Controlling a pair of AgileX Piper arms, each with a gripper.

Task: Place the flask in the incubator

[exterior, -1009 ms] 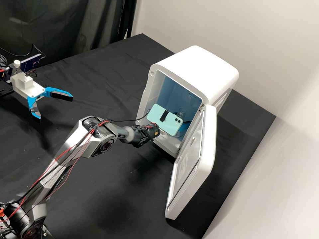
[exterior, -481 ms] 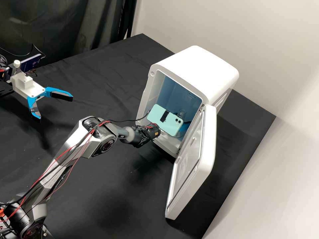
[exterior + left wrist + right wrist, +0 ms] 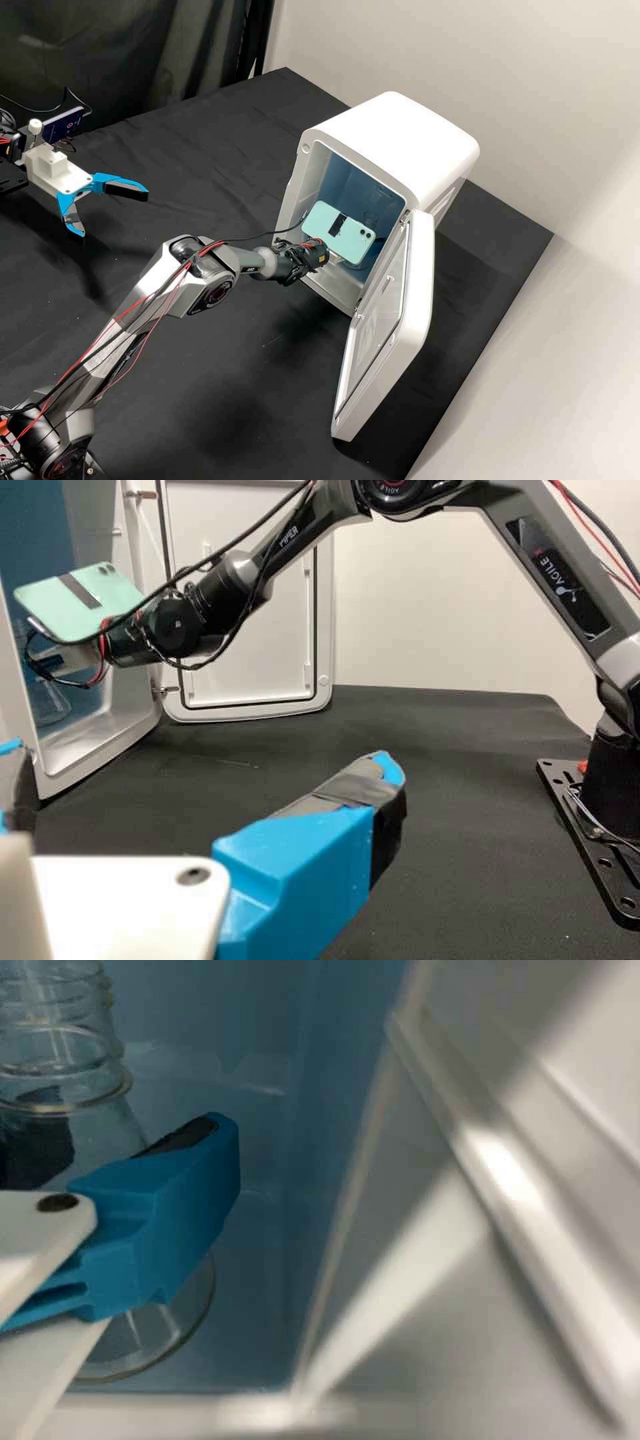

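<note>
Bright, even, diffuse light fills the high view. The white wall (image 3: 467, 67) and the shell of the incubator (image 3: 400, 133) read clean with no harsh glare, while the black worktop (image 3: 220, 153) swallows the light and shows only a dull sheen along its creases. Soft-edged shadows lie on the cloth under the right arm (image 3: 193, 280) and beneath the open door (image 3: 393, 320), so the light comes from above. The incubator's inside glows blue. In the right wrist view the picture is soft, with pale streaks smeared across the white frame, and the flask (image 3: 60, 1070) carries small glints on its glass.
</note>
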